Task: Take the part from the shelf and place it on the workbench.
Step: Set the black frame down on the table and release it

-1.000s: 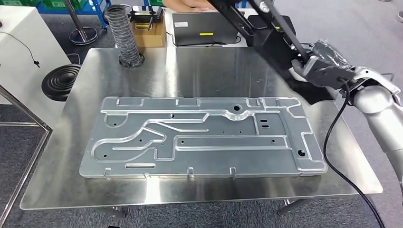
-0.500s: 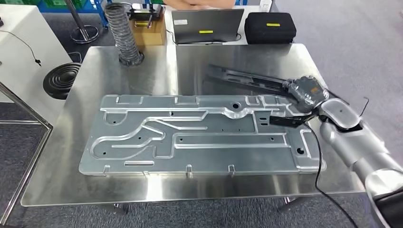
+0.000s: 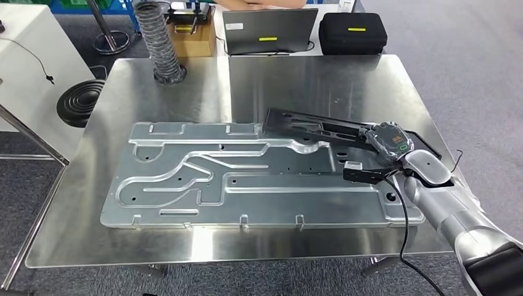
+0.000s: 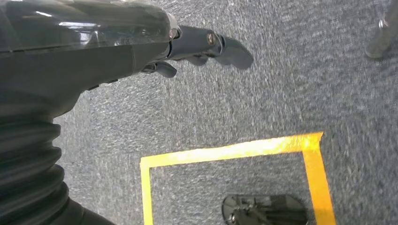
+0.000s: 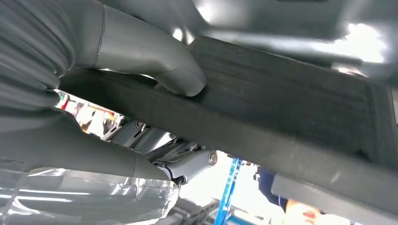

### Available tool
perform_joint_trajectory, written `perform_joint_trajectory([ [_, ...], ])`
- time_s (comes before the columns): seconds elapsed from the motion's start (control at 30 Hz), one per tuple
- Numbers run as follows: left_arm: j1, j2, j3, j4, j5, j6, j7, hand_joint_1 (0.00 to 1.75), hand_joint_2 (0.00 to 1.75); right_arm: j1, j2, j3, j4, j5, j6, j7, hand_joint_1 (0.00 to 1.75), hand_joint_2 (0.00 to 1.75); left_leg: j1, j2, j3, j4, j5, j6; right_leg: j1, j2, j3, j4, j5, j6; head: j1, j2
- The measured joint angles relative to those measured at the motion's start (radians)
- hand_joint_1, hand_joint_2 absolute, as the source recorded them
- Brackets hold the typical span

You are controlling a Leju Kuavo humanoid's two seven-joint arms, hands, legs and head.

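The right hand point(image 3: 387, 140) grips the long black part point(image 3: 311, 126) (stiff, probably light) off-centre, its thumb point(image 5: 176, 70) pressed on it; a mid-length hold would balance better.

Right hand point(image 3: 387, 140) low over the table, thumb point(image 5: 155, 61) clamped; left hand point(image 4: 117, 42) hanging, fingers loosely extended.

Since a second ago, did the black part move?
Yes. The black part, held by the right hand, came down from above the table's far edge onto the grey plate.
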Motion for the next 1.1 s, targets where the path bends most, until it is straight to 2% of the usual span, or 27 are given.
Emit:
perform_joint_trajectory([
  [0.03,0.000,-0.001,-0.002,0.000,-0.004,0.001,0.001,0.00,1.75,-0.001,0.002,-0.003,0.003,-0.001,0.002,-0.003,0.00,0.00,0.000,0.000,0.000,0.000,-0.001,-0.005,-0.001,0.000,0.000,-0.001,-0.001,-0.008,0.000,0.000],
  [0.1,-0.001,-0.003,-0.010,0.000,-0.012,0.003,0.004,0.00,1.75,0.000,0.006,-0.011,0.006,-0.006,0.007,-0.012,0.00,0.00,0.002,0.002,-0.007,0.021,-0.021,-0.015,-0.002,-0.001,0.004,-0.005,-0.001,-0.023,0.000,0.000],
  [0.13,-0.002,-0.004,-0.014,0.000,-0.014,0.005,0.006,0.00,1.75,0.001,0.007,-0.017,0.007,-0.009,0.010,-0.017,0.00,0.00,0.003,0.002,-0.022,0.058,-0.045,-0.019,-0.003,-0.003,0.006,-0.008,0.000,-0.030,0.000,0.000],
  [0.2,-0.002,-0.005,-0.019,0.000,-0.011,0.006,0.007,0.00,0.87,0.006,0.007,-0.027,0.007,-0.014,0.018,-0.025,0.00,0.00,0.003,0.002,-0.075,0.182,-0.108,-0.022,0.000,-0.004,0.008,-0.008,0.000,-0.038,0.000,0.000],
  [0.23,-0.002,-0.005,-0.020,0.000,-0.008,0.005,0.007,0.00,0.44,0.011,0.007,-0.032,0.006,-0.015,0.024,-0.029,0.00,0.00,0.004,0.002,-0.103,0.244,-0.130,-0.022,0.002,-0.005,0.008,-0.007,-0.001,-0.040,0.000,0.000],
  [0.27,-0.001,-0.006,-0.020,0.000,-0.005,0.004,0.009,0.00,0.00,0.016,0.007,-0.037,0.005,-0.016,0.031,-0.032,0.00,0.00,0.003,0.002,-0.120,0.282,-0.138,-0.021,0.004,-0.004,0.009,-0.006,-0.001,-0.041,0.000,0.000],
  [0.3,-0.001,-0.006,-0.020,0.000,-0.003,0.003,0.011,0.00,0.00,0.019,0.005,-0.042,0.002,-0.017,0.039,-0.036,0.00,0.00,0.003,0.002,-0.120,0.282,-0.125,-0.019,0.006,-0.003,0.009,-0.005,-0.001,-0.041,0.000,0.000],
  [0.33,-0.001,-0.006,-0.020,0.000,-0.002,0.002,0.014,0.00,0.00,0.022,0.002,-0.047,-0.004,-0.019,0.050,-0.040,0.00,0.00,0.003,0.002,-0.101,0.244,-0.096,-0.015,0.008,-0.001,0.010,-0.004,-0.002,-0.041,0.000,0.000],
  [0.4,-0.002,-0.007,-0.020,0.000,-0.002,0.001,0.021,0.00,0.00,0.022,-0.010,-0.059,-0.024,-0.027,0.073,-0.045,0.00,0.00,0.001,0.002,-0.035,0.108,-0.031,-0.003,0.011,0.002,0.012,-0.003,-0.002,-0.039,0.000,0.000],
  [0.43,-0.003,-0.007,-0.020,0.000,-0.002,0.000,0.024,0.00,0.00,0.020,-0.018,-0.067,-0.036,-0.033,0.089,-0.046,0.00,0.00,-0.001,0.002,-0.010,0.054,-0.015,0.001,0.013,0.003,0.011,-0.002,-0.001,-0.035,0.000,0.000],
  [0.47,-0.003,-0.007,-0.020,0.000,-0.002,-0.003,0.026,0.00,0.00,0.019,-0.029,-0.074,-0.052,-0.041,0.109,-0.048,0.00,0.00,-0.003,0.002,0.004,0.022,-0.009,0.005,0.015,0.003,0.009,-0.002,0.000,-0.031,0.000,0.000],
  [0.57,-0.005,-0.009,-0.021,0.000,-0.002,-0.016,0.031,0.00,0.00,0.014,-0.071,-0.097,-0.124,-0.082,0.215,-0.047,0.00,0.00,-0.004,0.001,0.008,0.003,-0.004,0.016,0.011,0.003,0.005,-0.004,0.005,-0.012,0.000,0.000],
  [0.63,-0.007,-0.009,-0.021,0.000,0.000,-0.023,0.032,0.00,0.00,-0.004,-0.113,-0.115,-0.195,-0.123,0.328,-0.040,0.00,0.00,-0.002,0.001,0.009,-0.011,0.008,0.028,0.007,0.002,-0.009,0.032,-0.028,-0.001,0.000,0.000],
  [0.67,-0.009,-0.010,-0.021,0.000,0.001,-0.026,0.032,0.00,0.00,-0.023,-0.134,-0.123,-0.231,-0.144,0.388,-0.034,0.00,0.00,-0.001,0.002,0.009,-0.015,0.012,0.032,0.006,0.002,-0.028,0.081,-0.062,0.002,0.000,0.000],
  [0.73,-0.010,-0.011,-0.020,0.000,0.006,-0.028,0.033,0.00,0.00,-0.075,-0.167,-0.130,-0.295,-0.180,0.506,-0.017,0.00,0.00,-0.003,0.004,0.005,-0.015,0.015,0.034,0.006,0.003,-0.078,0.212,-0.131,0.008,0.000,0.000],
  [0.77,-0.011,-0.012,-0.020,0.000,0.009,-0.028,0.033,0.00,0.00,-0.105,-0.180,-0.129,-0.325,-0.200,0.566,-0.006,0.00,0.00,-0.004,0.005,0.004,-0.013,0.015,0.034,0.005,0.002,-0.093,0.258,-0.146,0.011,0.000,0.000],
  [0.8,-0.011,-0.013,-0.020,0.000,0.013,-0.028,0.033,0.00,0.00,-0.140,-0.190,-0.126,-0.353,-0.221,0.622,0.005,0.00,0.00,-0.004,0.007,0.004,-0.011,0.014,0.034,0.004,0.002,-0.093,0.270,-0.142,0.013,0.000,0.000],
  [0.83,-0.012,-0.014,-0.019,0.000,0.018,-0.027,0.032,0.00,0.00,-0.179,-0.197,-0.122,-0.380,-0.246,0.668,0.017,0.00,0.00,-0.004,0.007,0.003,-0.007,0.013,0.033,0.002,0.002,-0.073,0.241,-0.118,0.014,0.000,0.000],
  [0.87,-0.014,-0.015,-0.018,0.000,0.024,-0.027,0.031,0.00,0.00,-0.222,-0.202,-0.117,-0.403,-0.272,0.706,0.030,0.00,0.00,-0.004,0.008,0.003,-0.003,0.012,0.030,-0.001,0.002,-0.040,0.179,-0.083,0.015,0.000,0.000],
  [0.93,-0.017,-0.017,-0.016,0.000,0.035,-0.024,0.026,0.00,0.00,-0.303,-0.208,-0.103,-0.445,-0.328,0.759,0.054,0.00,0.00,-0.006,0.008,-0.001,0.004,0.010,0.023,-0.001,0.002,0.025,0.053,-0.038,0.012,0.000,0.000],
  [0.97,-0.019,-0.018,-0.015,0.000,0.040,-0.024,0.024,0.00,0.00,-0.334,-0.210,-0.094,-0.463,-0.352,0.777,0.066,0.00,0.00,-0.007,0.007,-0.003,0.006,0.010,0.018,0.001,0.003,0.042,0.017,-0.032,0.007,0.000,0.000],
  [1.0,-0.019,-0.020,-0.013,0.000,0.045,-0.023,0.021,0.00,0.00,-0.357,-0.215,-0.084,-0.482,-0.379,0.790,0.080,0.00,0.00,-0.008,0.006,-0.006,0.006,0.012,0.013,0.005,0.003,0.046,0.004,-0.036,0.001,0.000,0.000],
  [1.03,-0.018,-0.021,-0.011,0.000,0.049,-0.023,0.019,0.00,0.00,-0.374,-0.224,-0.072,-0.505,-0.409,0.796,0.096,0.00,0.00,-0.008,0.004,-0.008,0.007,0.015,0.009,0.008,0.003,0.045,-0.001,-0.034,-0.006,0.000,0.000],
  [1.1,-0.015,-0.024,-0.005,0.000,0.057,-0.025,0.013,0.00,0.00,-0.396,-0.252,-0.049,-0.562,-0.472,0.785,0.127,0.00,0.00,-0.007,0.002,-0.014,0.012,0.008,-0.001,0.004,0.000,0.044,-0.005,-0.030,-0.020,0.000,0.000],
])
